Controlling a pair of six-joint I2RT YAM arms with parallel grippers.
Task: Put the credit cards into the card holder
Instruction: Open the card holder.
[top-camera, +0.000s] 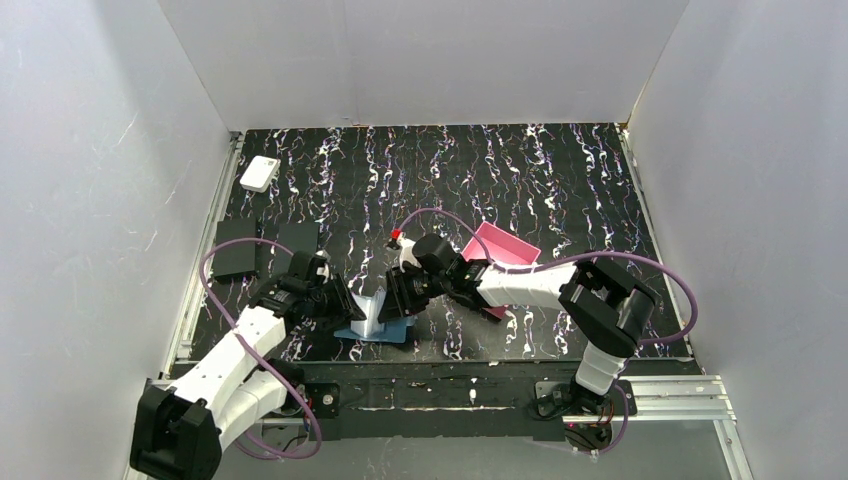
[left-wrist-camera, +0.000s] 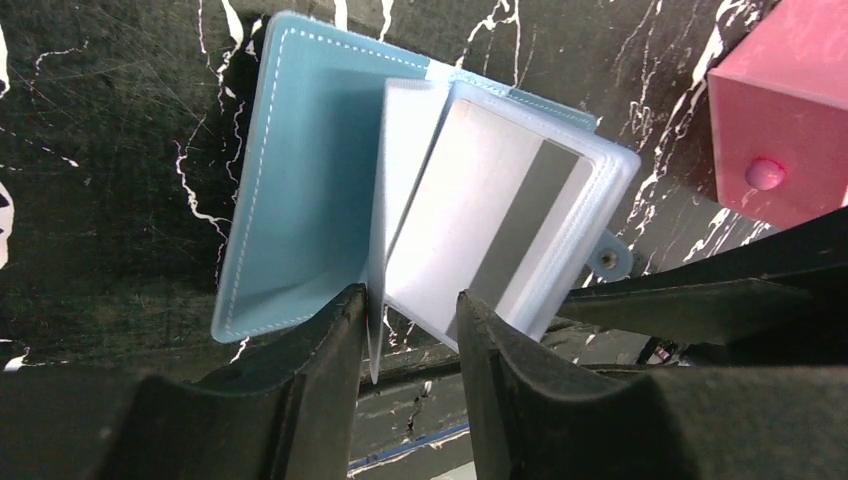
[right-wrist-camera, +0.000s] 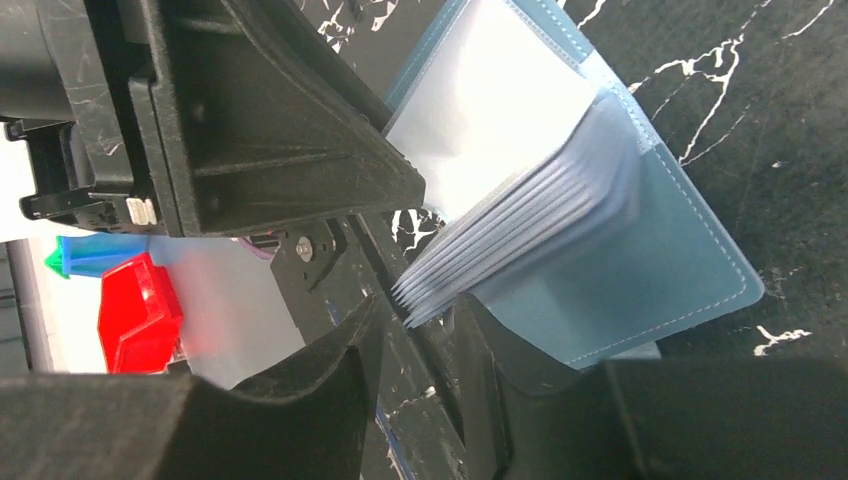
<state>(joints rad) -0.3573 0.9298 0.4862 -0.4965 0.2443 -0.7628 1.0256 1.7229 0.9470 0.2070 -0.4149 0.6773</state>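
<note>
Closest to the lens, the left gripper (left-wrist-camera: 410, 302) straddles the lower edge of the open card holder (left-wrist-camera: 300, 190). Its jaws are partly apart, with a clear leaf against one finger and the pocket carrying a grey-striped credit card (left-wrist-camera: 500, 210) against the other, seemingly to prop the pages upright; whether it truly squeezes them cannot be told. Opposite, the right gripper (right-wrist-camera: 420, 315) brackets the fanned page edges, jaws likewise part-way apart and grip unclear, probably to single out a free pocket. The card holder rests on the table (top-camera: 560, 180) near the pink tray (top-camera: 505, 243).
</note>
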